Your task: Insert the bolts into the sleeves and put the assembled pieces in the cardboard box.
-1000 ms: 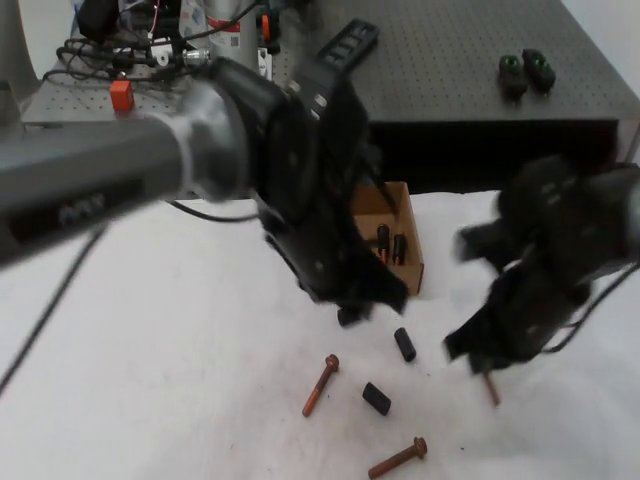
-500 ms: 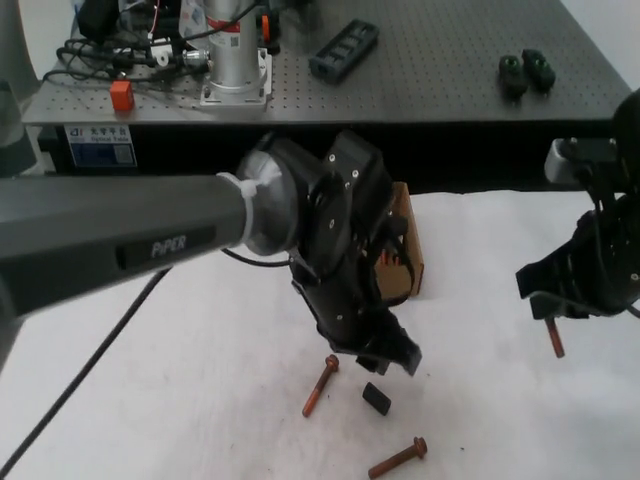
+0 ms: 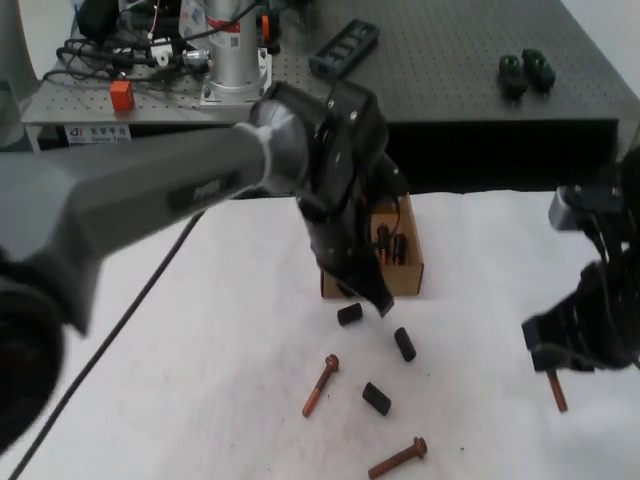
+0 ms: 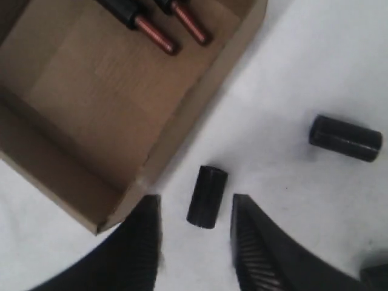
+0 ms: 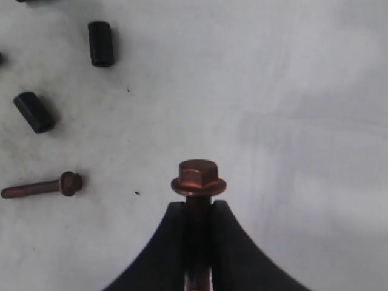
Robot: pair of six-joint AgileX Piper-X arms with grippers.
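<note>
At mid-desk (image 3: pixel 180 380), on white cloth:

1. Left arm (image 3: pixel 120 215). It reaches in from the side with the wrist bent downward. The left gripper (image 3: pixel 372 298) is just in front of the cardboard box (image 3: pixel 408 278). Its fingers (image 4: pixel 254 242) are spread and hold nothing, one on either side of a black sleeve (image 4: pixel 207 196). The sleeve lies on the cloth just beside the box's corner.

2. Right arm (image 3: pixel 600 320). It stands at the right side of the cloth, well apart from the box. The right gripper (image 5: pixel 197 209) has its fingers closed on a copper bolt (image 5: pixel 197 179), clamping the shank just under the hex head. In the high view the shank points down toward the cloth.

3. Writing. There is white lettering (image 3: pixel 205 190) on the left arm's grey link, too blurred to read. A white label (image 3: pixel 97 132) sits on the edge of the perforated plate (image 3: pixel 450 60) behind, its print too small to read.

4. Cardboard box, open-topped. It holds two assembled pieces (image 4: pixel 151 30) side by side, each a black sleeve with a copper shank protruding.

5. Loose on the cloth, in front of the box:
   - second sleeve (image 3: pixel 404 344)
   - third sleeve (image 3: pixel 376 398)
   - loose bolt (image 3: pixel 320 385)
   - second loose bolt (image 3: pixel 398 458)
</note>
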